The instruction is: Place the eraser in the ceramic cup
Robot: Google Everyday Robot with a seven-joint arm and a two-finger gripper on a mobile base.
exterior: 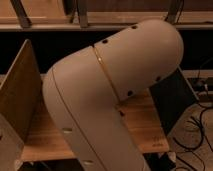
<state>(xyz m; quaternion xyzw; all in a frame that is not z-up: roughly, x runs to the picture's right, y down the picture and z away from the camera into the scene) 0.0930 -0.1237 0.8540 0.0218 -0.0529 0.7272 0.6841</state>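
Note:
My arm's large pale elbow [107, 95] fills most of the camera view and blocks the middle of the wooden table [142, 125]. The gripper is not in view. The eraser and the ceramic cup are hidden or out of view.
A wooden panel [20, 90] stands upright at the table's left. A dark panel [172, 100] leans at the table's right edge. Cables [197, 125] lie on the floor at the right. A shelf rail with metal legs [80, 20] runs along the back.

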